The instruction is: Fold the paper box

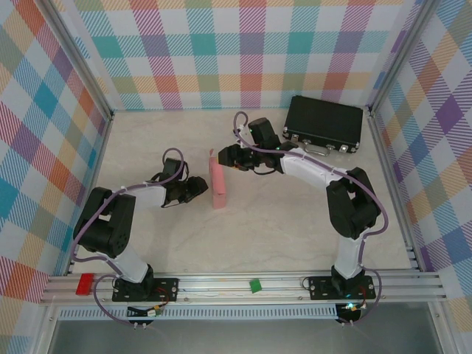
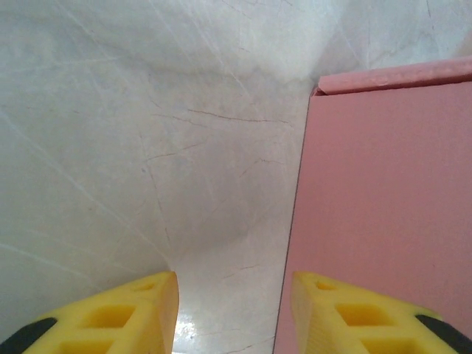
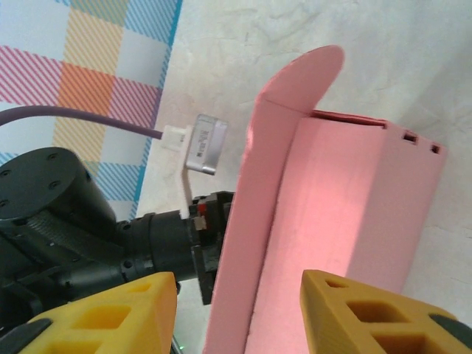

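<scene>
Paper box (image 1: pixel 218 184) stands on edge, centre frame. Body already formed; rounded end flap (image 3: pixel 295 96) not yet tucked, closing left to do. Right gripper (image 1: pixel 225 156) jaws apart, straddling flap, unclamped. Left gripper (image 1: pixel 198 187) jaws apart, empty, just left of box.

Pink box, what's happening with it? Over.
Left gripper open, beside the paper box. Right gripper open at its end flap. Flap not tucked. Black case well aside.

— What's the paper box (image 3: pixel 346 214) like?
— I see matt pink card, smooth. The table (image 1: pixel 295 221) is pale marbled, slightly glossy. My fingers (image 2: pixel 158 295) look like yellow plastic, matt.
</scene>
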